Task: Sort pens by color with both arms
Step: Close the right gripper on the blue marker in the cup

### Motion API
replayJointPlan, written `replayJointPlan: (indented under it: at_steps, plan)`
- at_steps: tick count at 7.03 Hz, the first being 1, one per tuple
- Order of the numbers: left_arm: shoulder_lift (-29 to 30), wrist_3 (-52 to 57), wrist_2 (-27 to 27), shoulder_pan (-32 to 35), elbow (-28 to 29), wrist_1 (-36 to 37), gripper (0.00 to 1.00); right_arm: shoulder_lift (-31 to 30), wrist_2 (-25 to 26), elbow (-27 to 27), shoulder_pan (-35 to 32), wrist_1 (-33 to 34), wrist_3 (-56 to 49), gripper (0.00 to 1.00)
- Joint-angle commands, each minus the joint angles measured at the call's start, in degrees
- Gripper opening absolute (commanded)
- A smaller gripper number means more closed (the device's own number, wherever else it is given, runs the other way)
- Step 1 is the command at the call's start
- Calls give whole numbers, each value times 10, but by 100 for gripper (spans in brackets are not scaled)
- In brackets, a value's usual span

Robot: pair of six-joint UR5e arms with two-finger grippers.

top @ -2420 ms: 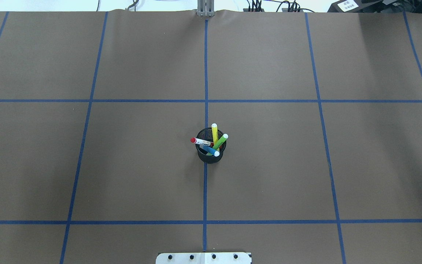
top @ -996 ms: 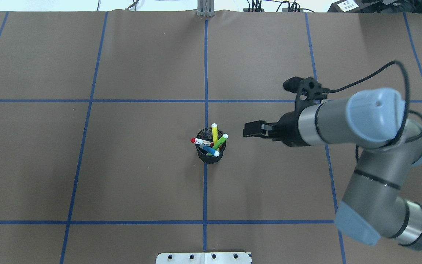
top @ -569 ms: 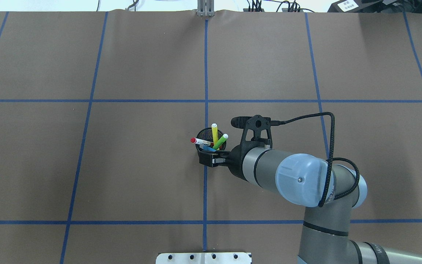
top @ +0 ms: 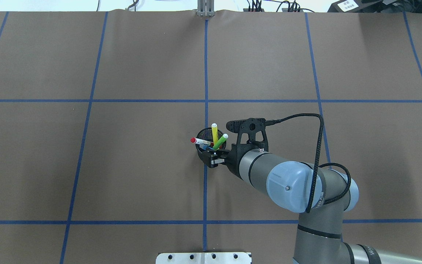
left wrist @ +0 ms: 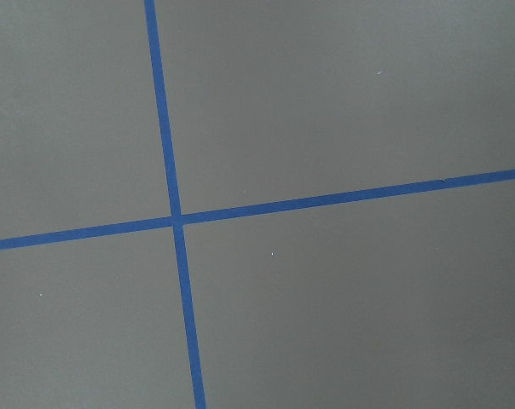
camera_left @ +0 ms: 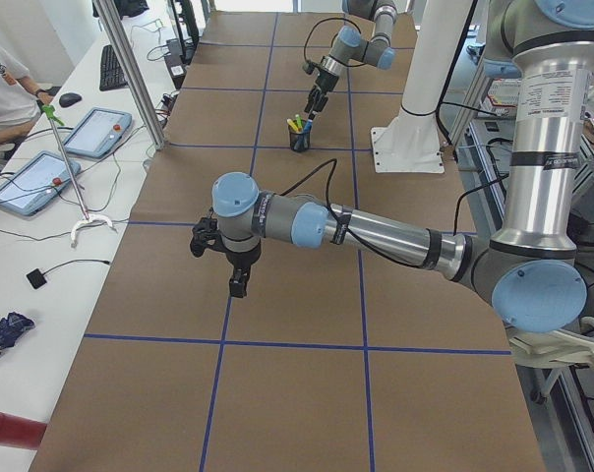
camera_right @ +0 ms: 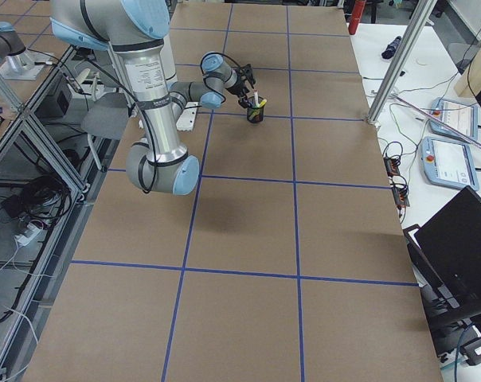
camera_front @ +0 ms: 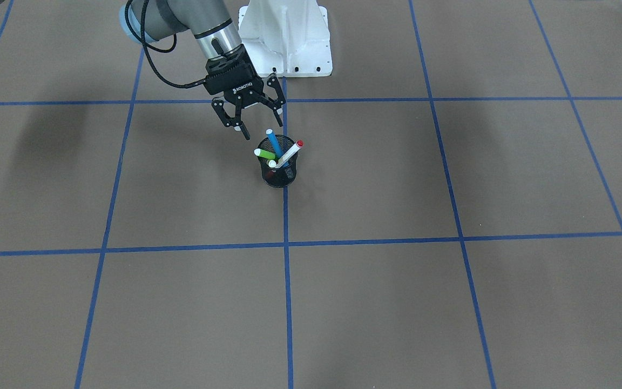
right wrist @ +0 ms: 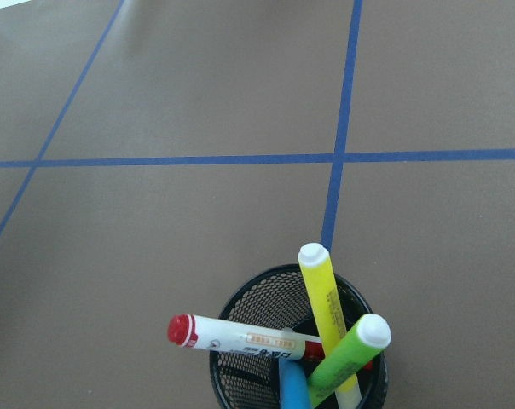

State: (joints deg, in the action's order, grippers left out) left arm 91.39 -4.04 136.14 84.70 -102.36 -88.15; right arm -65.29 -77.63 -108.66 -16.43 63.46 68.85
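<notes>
Right arm point(top: 262, 172) nearer, just above pens point(top: 215, 134)

My right arm point(top: 262, 168) was grey and silver with light-blue caps. A black cable point(top: 322, 135) ran along it. My right gripper point(camera_front: 262, 123) was black with white letters. My base point(camera_front: 285, 38) was white.

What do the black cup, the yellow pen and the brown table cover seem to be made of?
The black cup looks like metal wire mesh with a matte black finish: its wall shows a fine grid of holes. The yellow pen is likely plastic, being smooth and slightly glossy, with a pale rounded end. The brown table cover is probably paper, flat and without shine, though it may be another thin sheet.
</notes>
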Motion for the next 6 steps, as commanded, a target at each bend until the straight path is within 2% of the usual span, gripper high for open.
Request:
replayJointPlan:
  at_steps: [1, 3, 6]
  plan:
    - [0, 0, 0, -2, 0, 0, 100, -2, 1, 5, 6, 0, -2, 72]
    - [0, 0, 0, -2, 0, 0, 100, -2, 1, 5, 7, 1, -3, 57]
    - [0, 0, 0, -2, 0, 0, 100, -1, 13, 10, 14, 3, -4, 55]
